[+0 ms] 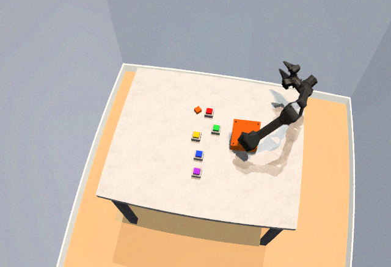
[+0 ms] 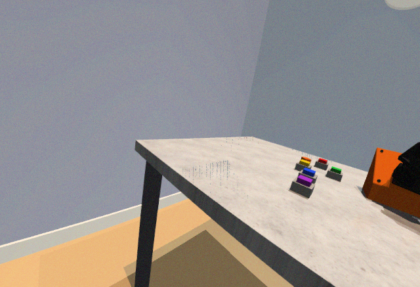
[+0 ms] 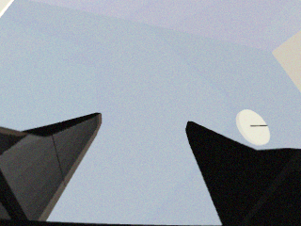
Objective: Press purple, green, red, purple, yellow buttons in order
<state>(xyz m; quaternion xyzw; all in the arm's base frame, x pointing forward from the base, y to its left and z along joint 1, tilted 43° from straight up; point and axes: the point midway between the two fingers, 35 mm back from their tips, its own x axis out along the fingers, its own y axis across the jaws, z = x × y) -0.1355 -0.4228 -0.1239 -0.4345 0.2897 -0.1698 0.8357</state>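
The purple button (image 1: 197, 171) (image 2: 304, 180) is nearest the table's front edge. The green button (image 1: 216, 128) (image 2: 335, 170) stands nearest the orange base. The red button (image 1: 209, 111) (image 2: 322, 161) is farthest back. The yellow button (image 1: 196, 135) (image 2: 304, 162) stands left of the green one. All these caps stand raised in their housings. My gripper (image 1: 281, 65) (image 3: 145, 121) is open and empty, high up at the back right, well away from every button. It is not in view in the exterior view.
A blue button (image 1: 198, 154) (image 2: 308, 171) stands between the yellow and purple ones. A small orange block (image 1: 197, 109) (image 2: 306, 158) lies close left of the red button. My arm rises from the orange base (image 1: 247, 125) (image 2: 382, 165) on the right of the table (image 1: 151, 163) (image 2: 264, 188).
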